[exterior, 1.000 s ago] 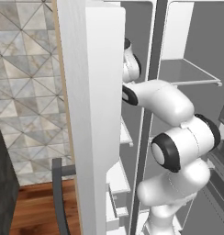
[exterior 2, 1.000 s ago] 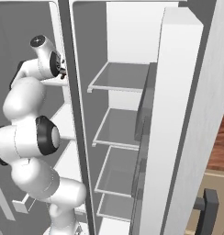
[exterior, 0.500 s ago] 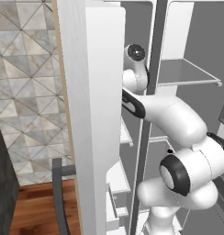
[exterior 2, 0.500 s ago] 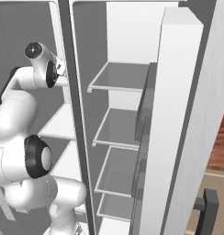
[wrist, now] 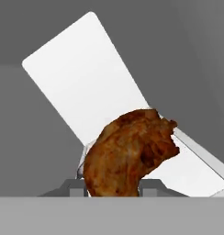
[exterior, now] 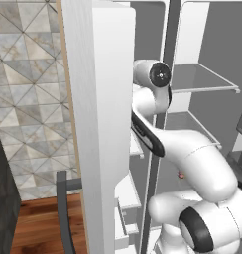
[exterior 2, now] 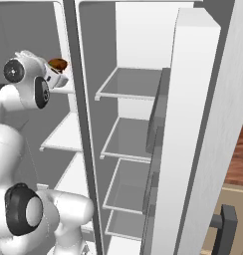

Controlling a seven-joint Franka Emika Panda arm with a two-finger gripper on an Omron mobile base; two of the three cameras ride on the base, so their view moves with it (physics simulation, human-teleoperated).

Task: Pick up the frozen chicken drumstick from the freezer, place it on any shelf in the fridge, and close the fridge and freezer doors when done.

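Claw [exterior 2: 58, 69], clamped on the drumstick [wrist: 130, 153], has risen higher inside the freezer [exterior 2: 61, 134].

Arm [exterior 2: 24, 94] raised, fingers [wrist: 150, 186] closed on load

White arm reaching into the freezer [exterior 2: 59, 144], frozen chicken drumstick [exterior 2: 57, 63] at the tool [exterior 2: 57, 73] above a white shelf [exterior 2: 62, 134], fridge [exterior 2: 133, 99] open beside it

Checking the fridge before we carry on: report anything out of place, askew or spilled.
Nothing is spilled or damaged. The chicken drumstick is off the shelves, held in the pincer up in the freezer. Both doors stand open, and the fridge shelves sit level.
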